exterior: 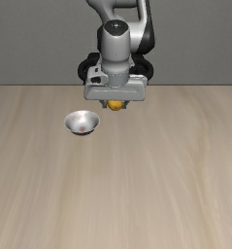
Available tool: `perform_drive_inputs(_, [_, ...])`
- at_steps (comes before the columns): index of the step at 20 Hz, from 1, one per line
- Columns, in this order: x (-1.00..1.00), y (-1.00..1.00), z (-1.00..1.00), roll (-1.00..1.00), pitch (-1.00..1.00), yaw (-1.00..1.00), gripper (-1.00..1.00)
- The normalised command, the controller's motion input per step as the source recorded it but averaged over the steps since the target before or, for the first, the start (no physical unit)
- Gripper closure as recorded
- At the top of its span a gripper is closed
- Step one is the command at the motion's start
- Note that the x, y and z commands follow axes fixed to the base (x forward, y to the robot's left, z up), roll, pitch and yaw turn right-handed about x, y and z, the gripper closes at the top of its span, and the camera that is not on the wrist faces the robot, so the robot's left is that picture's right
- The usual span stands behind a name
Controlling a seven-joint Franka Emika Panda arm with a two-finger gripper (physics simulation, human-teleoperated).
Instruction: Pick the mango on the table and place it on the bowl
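An orange-yellow mango [116, 105] shows just below my gripper's body, at the far middle of the wooden table [137, 185]. My gripper [116, 103] hangs right over it, and its grey body hides most of the fruit and the fingers. A small silver bowl [82, 123] sits on the table to the exterior view's left of the mango and a little nearer the front, apart from the gripper. Nothing lies inside the bowl.
The light wooden table stretches wide to the front and both sides. A grey wall [30, 39] stands behind its far edge.
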Motion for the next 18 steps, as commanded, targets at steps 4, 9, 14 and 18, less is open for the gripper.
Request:
perform_drive_inputs(4, [0.0, -1.0, 0.0, 0.0, 0.0, 0.0, 1.0])
perform_drive_inputs(9, [0.0, -0.6, 0.0, 0.0, 0.0, 0.0, -1.0])
perform_drive_inputs(14, [0.0, 0.0, 0.0, 0.0, 0.0, 0.0, -1.0])
perform_drive_inputs(18, [0.0, 0.0, 0.0, 0.0, 0.0, 0.0, -1.0])
